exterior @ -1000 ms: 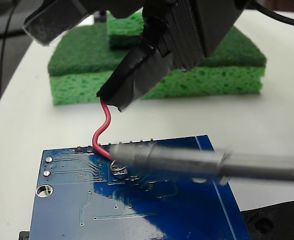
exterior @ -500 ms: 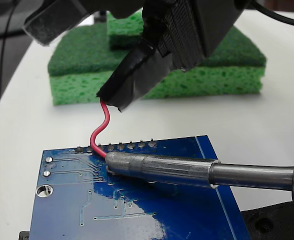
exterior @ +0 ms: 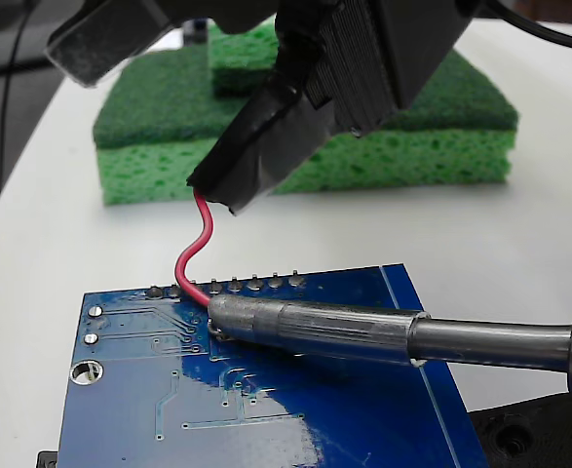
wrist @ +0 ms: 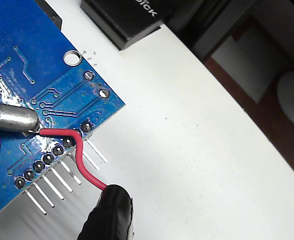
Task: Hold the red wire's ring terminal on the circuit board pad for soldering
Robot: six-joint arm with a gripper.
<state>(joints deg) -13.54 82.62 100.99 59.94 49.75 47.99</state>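
Two green sponges (exterior: 305, 127) on white table (exterior: 61, 234) behind circuit board (exterior: 266, 390); end effector (exterior: 229, 195) grasping red wire (exterior: 196, 255).

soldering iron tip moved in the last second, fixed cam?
Yes. The soldering iron tip has slid left along the circuit board, now covering the spot where the red wire ends; earlier the ring showed beside it.

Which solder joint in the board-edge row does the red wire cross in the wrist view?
The second from the row's upper end: the red wire passes beside and partly over it; the others sit clear.
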